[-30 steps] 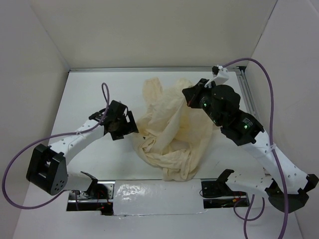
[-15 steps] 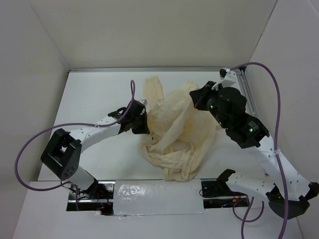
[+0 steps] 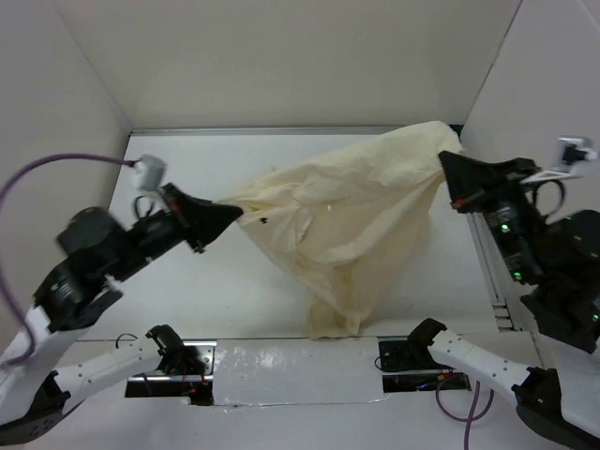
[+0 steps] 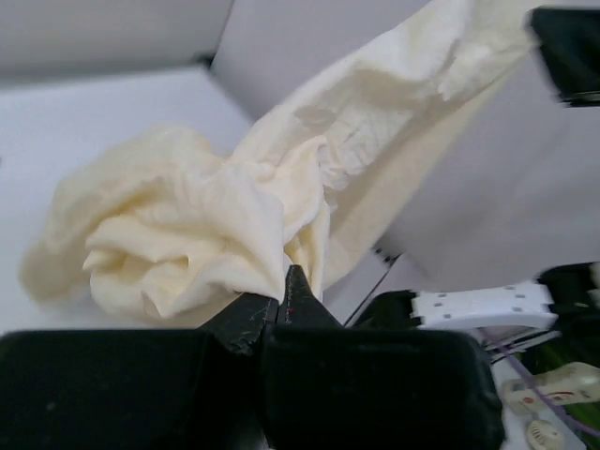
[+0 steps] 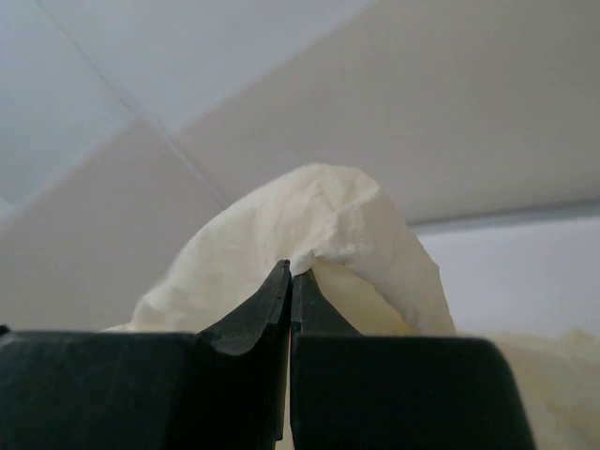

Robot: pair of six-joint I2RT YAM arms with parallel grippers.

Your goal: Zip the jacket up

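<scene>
Both arms have swung up and apart in the last half second, and the jacket (image 3: 347, 211) has gone from a crumpled heap on the table (image 3: 234, 291) to a sheet stretched between them.

The left gripper (image 3: 232, 212) has its fingers pressed together on a bunched fold of the cream cloth. In the left wrist view the two dark tips meet with no gap, and the cloth billows out just beyond them. The right gripper (image 3: 447, 170) is likewise clamped: its wrist view shows the finger tips together with a rounded hump of cloth pinched at their point.

The left arm is lifted off the table and reaches rightward from the left side, its wrist close under the overhead camera, with a purple cable (image 3: 56, 165) looping off its back. The right arm stands high at the right edge, and its gripper points left from near the far right corner.

The jacket spans the middle of the workspace, from the left gripper up to the right one. A narrowing tail hangs down toward the near edge of the table; I cannot tell whether it touches the surface.

Both arms are partly cut off by the frame edges. Folds hide the zipper line and the hood. A small dark speck (image 3: 263, 222) just beside the left gripper may be the zipper pull, but it is too small to be sure.
</scene>
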